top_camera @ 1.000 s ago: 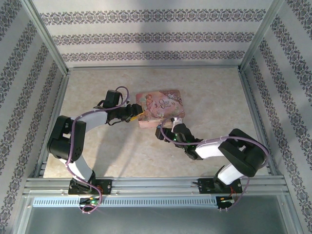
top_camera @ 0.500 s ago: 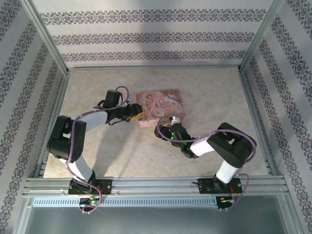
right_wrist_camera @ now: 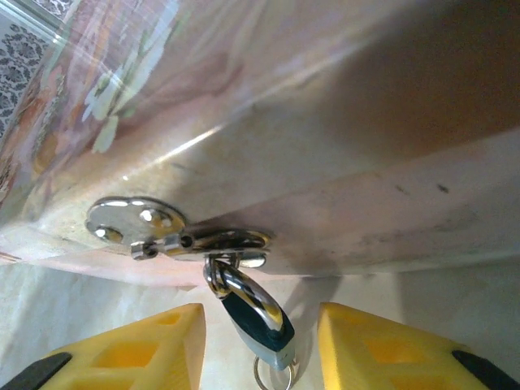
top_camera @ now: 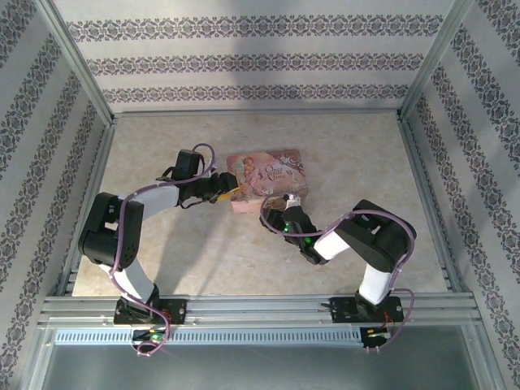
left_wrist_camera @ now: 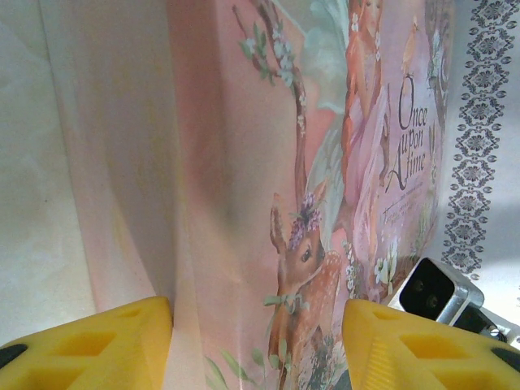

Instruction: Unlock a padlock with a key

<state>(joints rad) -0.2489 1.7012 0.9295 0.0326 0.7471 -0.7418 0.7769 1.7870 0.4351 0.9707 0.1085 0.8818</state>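
Closing distance on a small padlock (right_wrist_camera: 258, 323) hung at the front of a pink tin (right_wrist_camera: 341, 122).
Dangles loose from a silvery hasp (right_wrist_camera: 219, 241), small ring (right_wrist_camera: 272, 378) beneath. Probably light, hard, slick and apt to swing, so best pinched across the flat blue body, not the shackle. Bracketed by the right gripper (right_wrist_camera: 262, 341), fingers apart, touching nothing. Tin edge straddled by the left gripper (left_wrist_camera: 256, 325); cannot tell whether clamped.

Tin (top_camera: 268, 172) on table (top_camera: 211, 260), padlock (right_wrist_camera: 258, 321) hanging at its near side within right gripper (right_wrist_camera: 260, 357), left gripper (left_wrist_camera: 256, 345) at its left
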